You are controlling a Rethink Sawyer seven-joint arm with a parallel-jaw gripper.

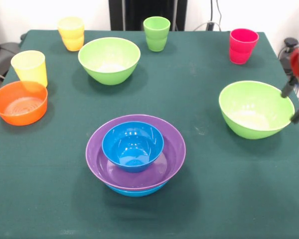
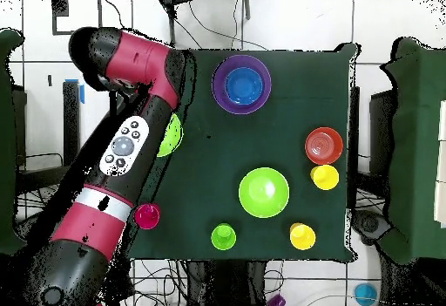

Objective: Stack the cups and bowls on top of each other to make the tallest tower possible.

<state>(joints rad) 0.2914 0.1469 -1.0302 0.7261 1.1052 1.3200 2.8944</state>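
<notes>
End effector [image 1: 295, 102]: only a red link and dark tips show at the front view's right edge, touching or just over the rim of a large light green bowl [image 1: 254, 108]. It stands wide open and holds nothing. In the overhead view the arm [image 2: 131, 141] covers most of this bowl; only a green sliver shows.

Tower [image 1: 135, 154] so far: small blue bowl [image 1: 132, 145] nested in the wide purple bowl [image 1: 162, 167], which sits in the large blue bowl [image 1: 134, 191], a rim just visible below. It stands well apart from the end effector, mid-tabletop [image 1: 204, 199].

Loose pieces, all far from the end effector: second large green bowl [image 1: 109, 59], orange bowl [image 1: 20, 102], yellow cup [image 1: 30, 67], orange-yellow cup [image 1: 71, 33], green cup [image 1: 156, 33]. Red cup [image 1: 243, 45] is nearer, beyond the green bowl.

Judgement: step in hand is taking the nearby green bowl. Next move calls for a secure rim grip, a lift, then transfer over the tower.
</notes>
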